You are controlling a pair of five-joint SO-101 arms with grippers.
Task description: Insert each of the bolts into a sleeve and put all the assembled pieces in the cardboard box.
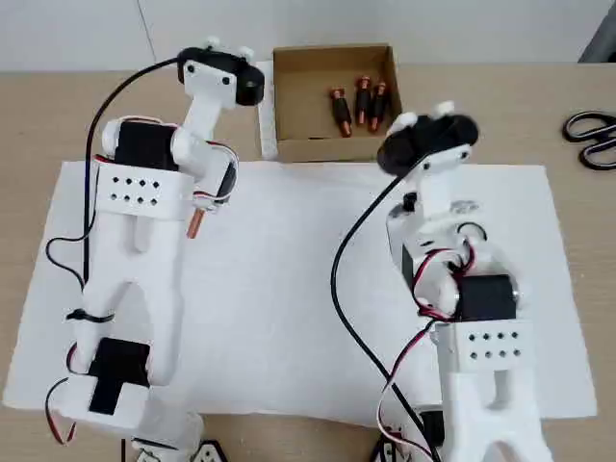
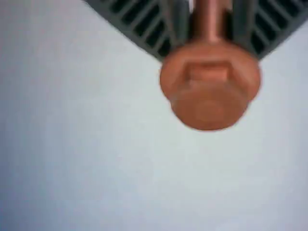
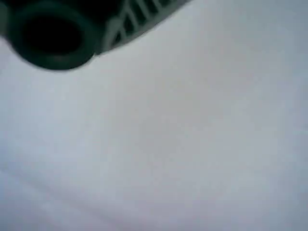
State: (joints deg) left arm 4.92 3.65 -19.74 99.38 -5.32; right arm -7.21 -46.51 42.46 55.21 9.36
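Above white sheet (image 1: 289, 308), left hand (image 2: 209, 26) clamped on bolt (image 2: 210, 91), copper head protruding past fingertips.

A wooden worktop (image 1: 29, 106) carries a white sheet (image 1: 279, 318) across its middle, a box (image 1: 327, 150) at the sheet's far edge, and scissors (image 1: 592, 135) on bare wood far right.

The bolt (image 2: 209, 91) sits between the left claw's (image 2: 208, 21) jaws, head poking out past the tips, above the sheet (image 1: 289, 318). The sleeve (image 3: 50, 38) sits in the right claw (image 3: 91, 21). Beyond both claws, touching the sheet's far edge, stands the cardboard box (image 1: 332, 149) with three assembled pieces (image 1: 361, 104) side by side inside. Scissors (image 1: 592, 135) lie on the table (image 1: 587, 212), well off to the right claw's right.
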